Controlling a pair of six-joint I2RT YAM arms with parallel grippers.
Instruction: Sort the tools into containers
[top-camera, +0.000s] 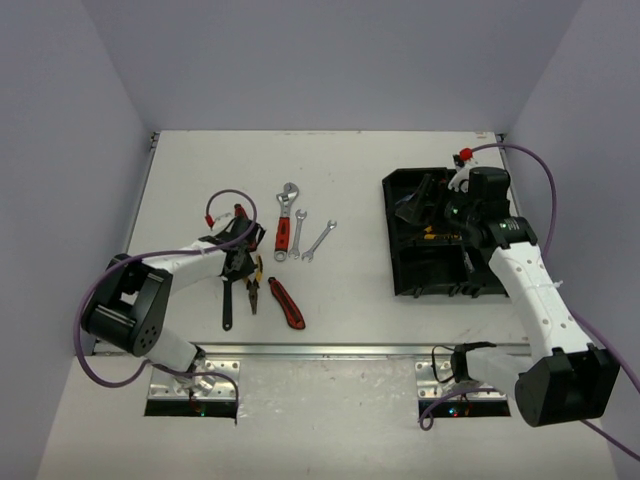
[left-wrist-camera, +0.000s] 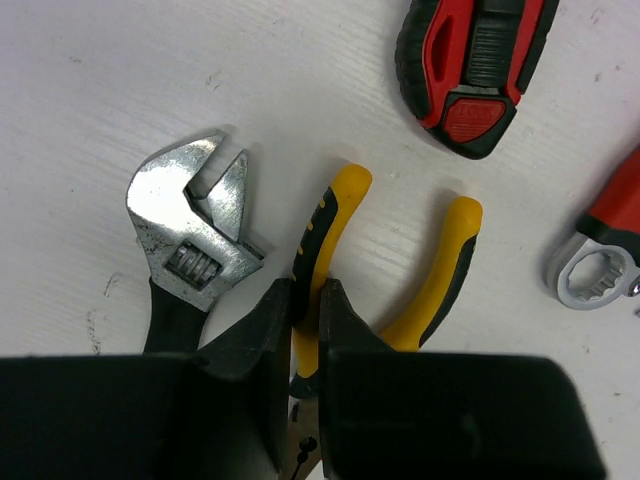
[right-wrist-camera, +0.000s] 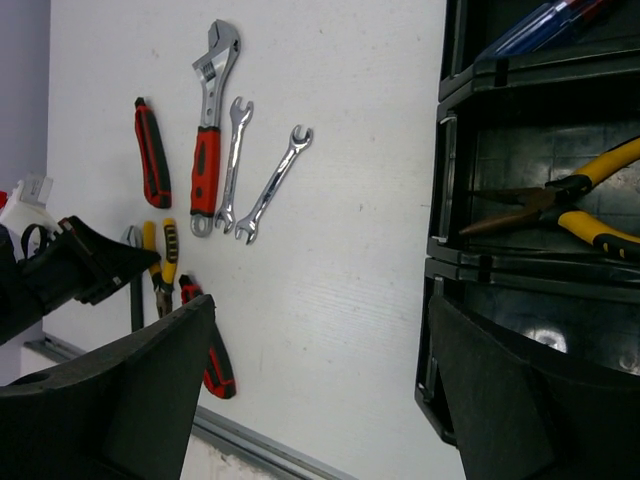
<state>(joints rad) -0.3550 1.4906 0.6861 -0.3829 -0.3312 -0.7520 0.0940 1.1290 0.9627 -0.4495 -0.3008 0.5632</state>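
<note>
Your left gripper (left-wrist-camera: 303, 305) is clamped tight on one handle of the yellow-handled pliers (left-wrist-camera: 445, 265), down on the table (left-wrist-camera: 100, 80) right beside the black-handled adjustable wrench (left-wrist-camera: 190, 230). Your right gripper (right-wrist-camera: 315, 390) hangs over the black tray (right-wrist-camera: 447, 160), fingers wide apart. Tray-wise, the middle compartment on the right wrist view holds yellow long-nose pliers (right-wrist-camera: 560, 205), and the one past it a blue screwdriver (right-wrist-camera: 535, 28). Any lettering on the tools is too small to read.
</note>
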